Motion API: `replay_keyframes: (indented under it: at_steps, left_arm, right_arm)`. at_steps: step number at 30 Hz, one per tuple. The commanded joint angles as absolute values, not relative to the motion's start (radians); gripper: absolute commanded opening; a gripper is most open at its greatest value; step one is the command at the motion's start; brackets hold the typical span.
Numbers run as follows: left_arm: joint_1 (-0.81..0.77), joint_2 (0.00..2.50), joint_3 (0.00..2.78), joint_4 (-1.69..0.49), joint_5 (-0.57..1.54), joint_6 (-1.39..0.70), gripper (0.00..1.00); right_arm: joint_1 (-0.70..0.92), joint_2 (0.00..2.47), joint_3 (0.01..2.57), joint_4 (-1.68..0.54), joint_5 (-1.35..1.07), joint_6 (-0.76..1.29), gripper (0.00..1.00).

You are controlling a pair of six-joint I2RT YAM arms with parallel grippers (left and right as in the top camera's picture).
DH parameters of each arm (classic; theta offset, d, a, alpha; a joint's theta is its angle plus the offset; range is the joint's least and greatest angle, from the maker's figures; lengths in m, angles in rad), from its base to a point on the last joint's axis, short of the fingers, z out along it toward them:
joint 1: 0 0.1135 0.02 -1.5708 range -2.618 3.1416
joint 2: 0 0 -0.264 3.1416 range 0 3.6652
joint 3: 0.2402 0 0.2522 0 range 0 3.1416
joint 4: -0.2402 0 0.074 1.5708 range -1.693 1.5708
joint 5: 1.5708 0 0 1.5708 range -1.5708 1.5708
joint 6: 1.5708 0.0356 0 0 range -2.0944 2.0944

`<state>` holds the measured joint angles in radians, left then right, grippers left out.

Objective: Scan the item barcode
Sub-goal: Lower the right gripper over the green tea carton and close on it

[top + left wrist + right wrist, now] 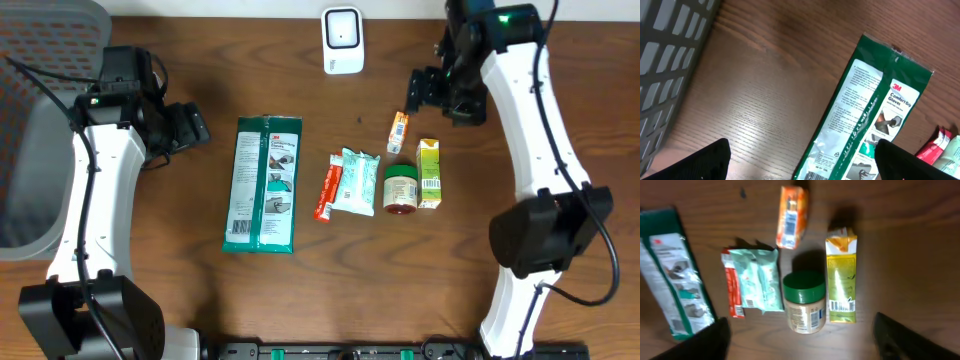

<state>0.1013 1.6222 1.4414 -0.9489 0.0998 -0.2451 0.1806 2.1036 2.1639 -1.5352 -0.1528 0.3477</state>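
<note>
Currently on table (150, 250): six items lie in a loose row at mid-table, none lifted; which one is up for scanning, cannot tell.
Scanner (342, 40): white unit, far edge of the table, well apart from every item.
Glove pack (262, 185): green, flat, long axis running near to far, leftmost of the row.
Sachet (326, 190): red, narrow, just right of the glove pack, touching the wipes.
Wipes (357, 181): teal pack, between the sachet and the jar.
Jar (401, 188): green lid, lying on its side, lid end toward the far edge, just beside the carton.
Carton (428, 173): yellow-green, lying flat at the right end of the row; the right wrist view shows a barcode face up at its near end.
Box (398, 131): small, orange, alone on the far side of the jar, nearest item to the right gripper.
Basket (40, 130): grey mesh, at the left table edge.
Left gripper (193, 126): released, fingers spread wide, nothing between them; hangs between the basket and the glove pack, with the pack's upper half in its wrist view.
Right gripper (418, 90): released, fingers wide, grasping nothing; sits on the far right, to the right of scanner and box, above the table; its wrist view takes in all six items.
</note>
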Motion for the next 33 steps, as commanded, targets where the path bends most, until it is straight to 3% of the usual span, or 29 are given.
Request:
replay_keyframes:
  at_steps: [1, 6, 12, 21, 33]
  left_arm:
    - [0.105, 1.627, 1.444, -0.952, 0.101, -0.232, 0.92]
    - [0.105, 1.627, 1.444, -0.952, 0.101, -0.232, 0.92]
    - [0.105, 1.627, 1.444, -0.952, 0.101, -0.232, 0.93]
    - [0.105, 1.627, 1.444, -0.952, 0.101, -0.232, 0.92]
    - [0.105, 1.627, 1.444, -0.952, 0.101, -0.232, 0.92]
  right_arm:
    - [0.206, 2.112, 2.121, -1.543, -0.129, 0.334, 0.72]
    - [0.233, 2.112, 2.112, -1.614, 0.062, 0.385, 0.77]
    - [0.226, 2.112, 2.061, -1.612, 0.078, 0.374, 0.84]
    - [0.194, 2.112, 1.863, -1.376, 0.017, 0.27, 0.75]
    - [0.182, 2.112, 1.74, -1.171, -0.004, 0.222, 0.71]
